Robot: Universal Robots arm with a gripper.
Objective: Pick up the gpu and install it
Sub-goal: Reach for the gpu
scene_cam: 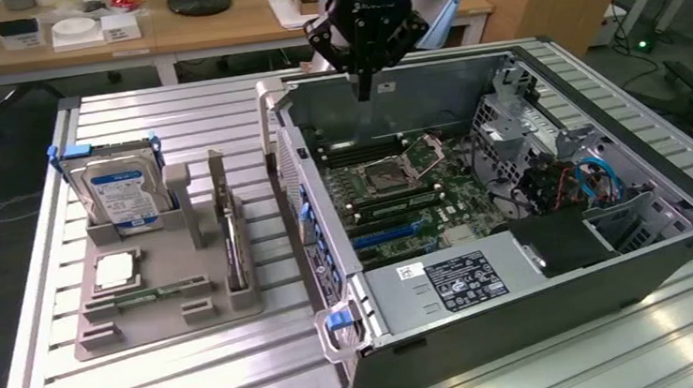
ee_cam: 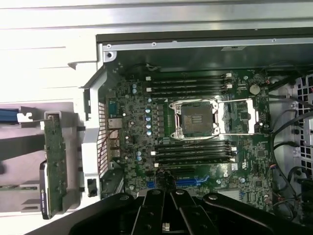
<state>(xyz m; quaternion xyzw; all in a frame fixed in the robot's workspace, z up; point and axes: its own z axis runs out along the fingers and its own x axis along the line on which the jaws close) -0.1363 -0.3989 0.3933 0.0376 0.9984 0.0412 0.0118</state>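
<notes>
The gpu (scene_cam: 234, 253) is a thin dark card standing on edge in a slot of the grey holder tray (scene_cam: 169, 313), at the exterior view's left of the computer case. My gripper (scene_cam: 366, 91) hangs above the far wall of the open case (scene_cam: 505, 279), well away from the card. Its fingers are pressed together with nothing between them. In the wrist view the gripper (ee_cam: 164, 188) points down over the motherboard (ee_cam: 195, 147), near the blue expansion slot (ee_cam: 188, 182).
In the tray stand a hard drive (scene_cam: 124, 193) with a blue-white label, a processor (scene_cam: 117, 270) and a green memory stick (scene_cam: 148, 294). The gpu also appears edge-on beside the case's rear panel. Cables and a drive cage (scene_cam: 572, 184) fill the case's right side.
</notes>
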